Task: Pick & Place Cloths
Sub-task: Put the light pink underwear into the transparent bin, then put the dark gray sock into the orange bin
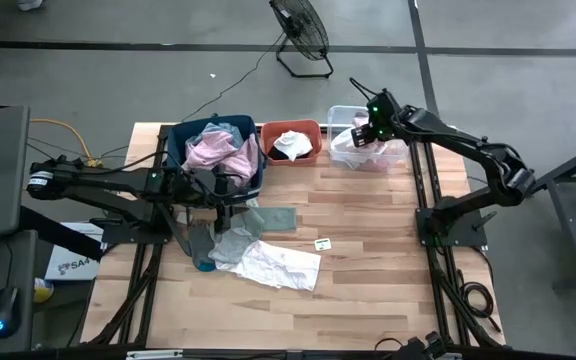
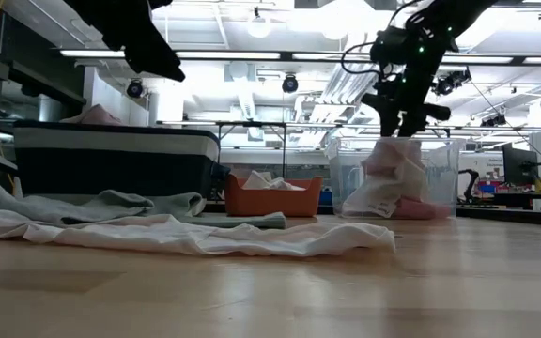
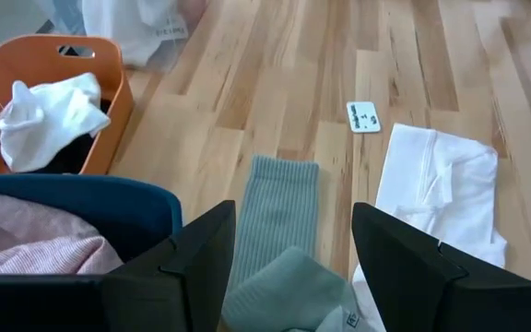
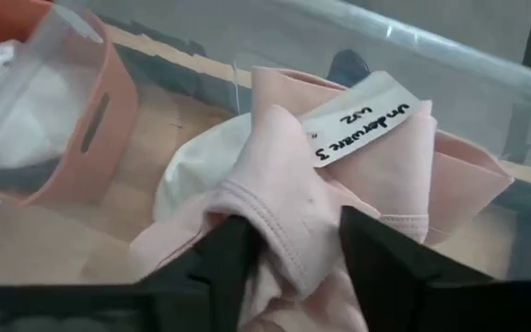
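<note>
My right gripper [image 4: 293, 249] hangs open over the clear bin [image 1: 343, 110] at the far right. A pale pink cloth [image 4: 376, 175] with a white label is heaped in that bin on a white cloth [image 4: 192, 175]. My left gripper [image 3: 293, 267] is open with nothing in it. It stands beside the blue bin [image 1: 178, 140], above a grey-green cloth [image 3: 279, 212] that lies flat on the table. A white cloth [image 1: 278, 265] is spread on the table nearer the front. A pink cloth [image 1: 213, 150] fills the blue bin. White and black cloths [image 1: 290, 143] lie in the orange bin [image 1: 264, 140]. My right gripper's parted fingers slant down from above on either side of a hemmed fold [image 4: 279, 221] of the pale pink cloth. The fold fills the gap and lies against both fingers. The rest of the cloth rests heaped in the clear bin.
A small white tag [image 1: 322, 243] lies on the bare wood to the right of the white cloth. A blue-teal piece [image 1: 203, 262] shows near the left arm's frame. The three bins stand in a row along the far edge. A fan [image 1: 303, 35] stands on the floor beyond it.
</note>
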